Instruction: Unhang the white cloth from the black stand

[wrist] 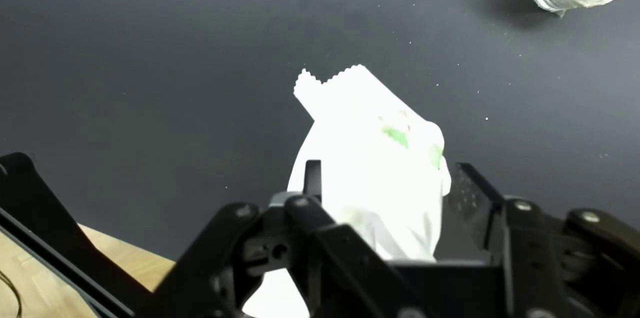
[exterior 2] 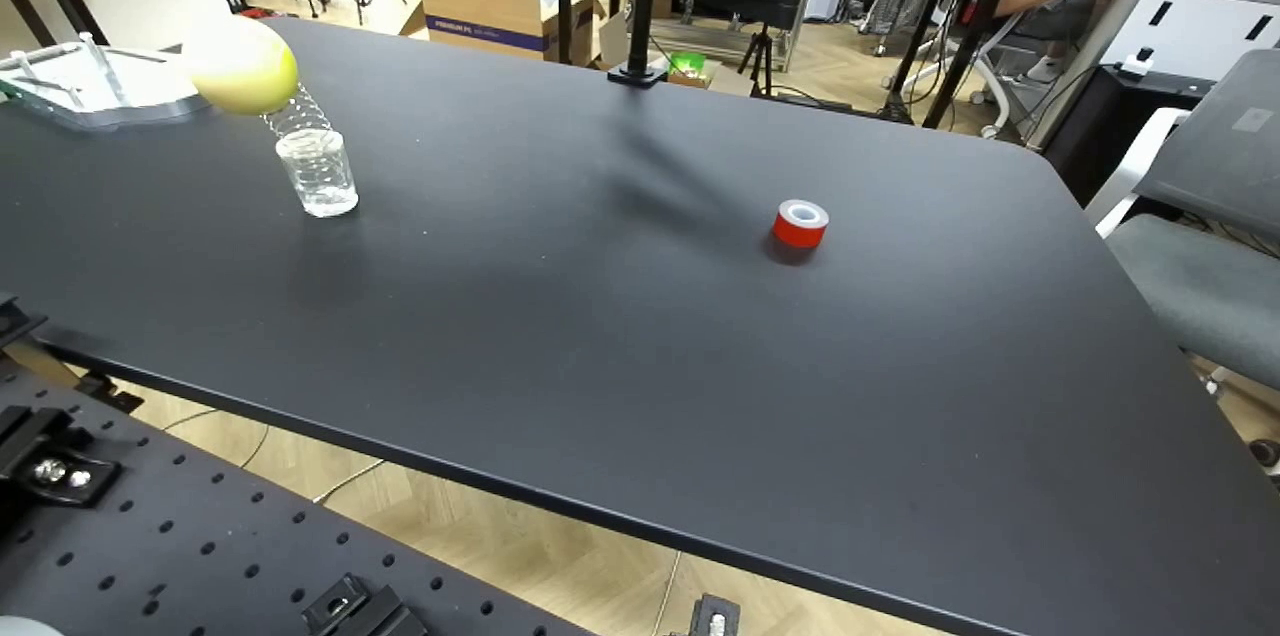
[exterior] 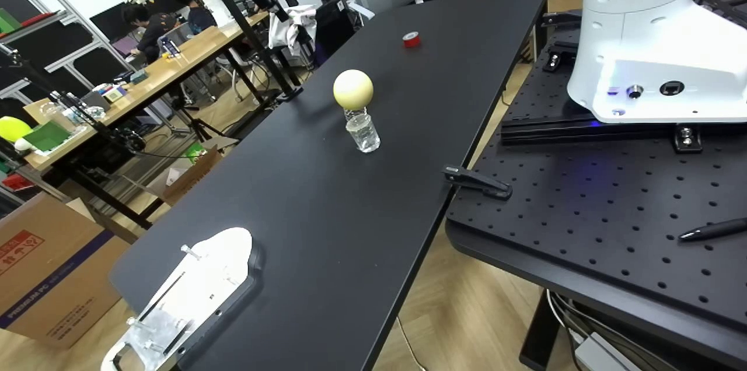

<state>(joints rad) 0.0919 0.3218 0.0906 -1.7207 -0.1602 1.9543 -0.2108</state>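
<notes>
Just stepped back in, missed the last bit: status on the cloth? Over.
Gripper open over white cloth, contact unclear. Unhanging not done: it hangs on black stand. No obstruction seen; red tape roll and clear container off to the sides.

Robot base (exterior: 653, 38) white n curvy, round metal port (exterior: 635, 91) + blk socket (exterior: 672, 88) ~6 o'clock; hand (wrist: 391, 175) blk w/ silvery screws (wrist: 523, 205)

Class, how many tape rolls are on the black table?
1. The red tape roll lies on the black table, apart from the yellow ball, in both exterior views; the wrist view's top edge cuts it off. Others could be hidden.
</notes>
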